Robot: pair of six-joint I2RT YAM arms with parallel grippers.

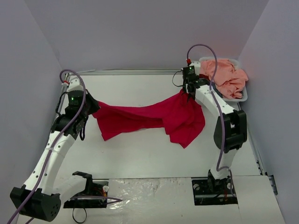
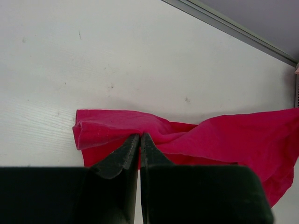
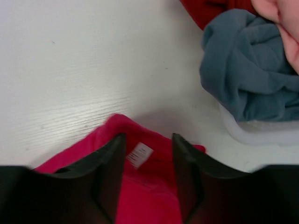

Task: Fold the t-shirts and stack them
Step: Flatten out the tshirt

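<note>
Crimson cloth t-shirt (image 1: 140, 119) stretches across the white desk (image 1: 140, 154); left jaws pinch its bunched edge, while right jaws stand spread, its white neck label (image 3: 140, 155) between them.

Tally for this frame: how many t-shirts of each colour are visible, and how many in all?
crimson-red t-shirt: 1
peach-pink t-shirt: 1 (bunched heap, counted as one)
teal-blue t-shirt: 1
Total: 3
A red scrap near the basket in the right wrist view could be a further garment; cannot tell.
</note>
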